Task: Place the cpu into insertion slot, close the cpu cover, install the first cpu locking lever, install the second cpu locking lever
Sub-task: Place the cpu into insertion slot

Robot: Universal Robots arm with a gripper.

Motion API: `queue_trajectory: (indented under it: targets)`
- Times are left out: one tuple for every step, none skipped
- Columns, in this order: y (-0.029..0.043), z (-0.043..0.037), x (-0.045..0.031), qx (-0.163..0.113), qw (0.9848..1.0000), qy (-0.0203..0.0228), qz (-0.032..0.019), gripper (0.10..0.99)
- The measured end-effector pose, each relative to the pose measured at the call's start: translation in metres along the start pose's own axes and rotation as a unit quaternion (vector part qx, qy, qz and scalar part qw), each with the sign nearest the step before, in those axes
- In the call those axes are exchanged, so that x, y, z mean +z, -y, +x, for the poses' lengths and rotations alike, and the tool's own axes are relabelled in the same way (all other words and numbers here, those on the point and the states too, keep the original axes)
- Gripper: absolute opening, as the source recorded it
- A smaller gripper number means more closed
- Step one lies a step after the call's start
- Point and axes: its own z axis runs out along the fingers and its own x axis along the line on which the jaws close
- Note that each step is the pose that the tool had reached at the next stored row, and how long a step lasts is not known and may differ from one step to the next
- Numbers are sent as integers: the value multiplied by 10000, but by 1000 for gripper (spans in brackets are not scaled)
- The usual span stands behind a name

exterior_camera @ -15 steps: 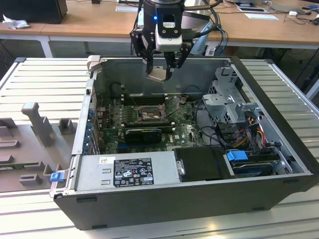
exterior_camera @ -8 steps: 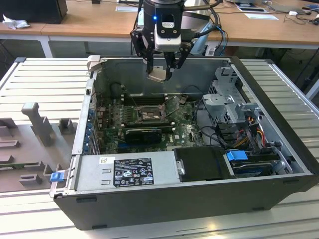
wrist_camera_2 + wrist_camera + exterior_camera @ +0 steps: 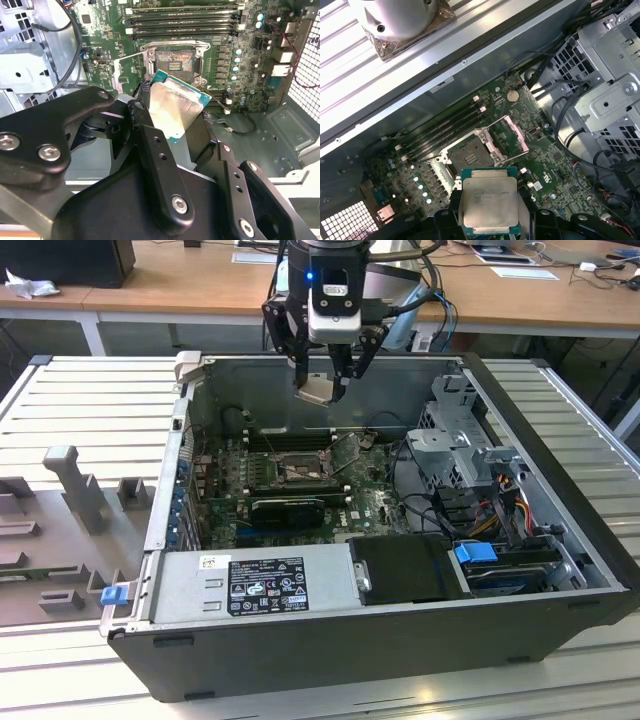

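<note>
We see the gripper (image 3: 321,386) hanging over the open computer case (image 3: 330,650), its jaws clamped on two opposite edges of the cpu (image 3: 490,201). The chip is in the air, well above the motherboard (image 3: 375,502) and clear of the insertion slot (image 3: 469,157). Its silver top faces up toward the wrist. It is close to square, so we can make out no long axis. In both wrist views its edges sit turned at an angle to the slot's edges. The cpu cover (image 3: 516,133) stands swung open beside the bare slot.
</note>
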Motion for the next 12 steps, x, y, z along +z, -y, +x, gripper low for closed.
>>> queue_trajectory:
  targets:
    - [0, 0, 0, 25, 10000, 2, -1, 529]
    - [0, 0, 1, 41, 10000, 4, -1, 529]
    - [0, 0, 1, 53, 10000, 5, -1, 529]
    - [0, 0, 1, 76, 10000, 7, -2, 529]
    - [0, 0, 1, 96, 10000, 9, -2, 529]
    - [0, 0, 1, 110, 9999, 10, -2, 529]
    - [0, 0, 1, 124, 9999, 11, -2, 529]
    - [0, 0, 2, 139, 9999, 12, -3, 529]
    - [0, 0, 2, 160, 9999, 14, -3, 529]
    - [0, 0, 2, 174, 9998, 16, -4, 529]
    - [0, 0, 2, 199, 9998, 18, -4, 529]
    - [0, 0, 2, 221, 9998, 20, -4, 529]
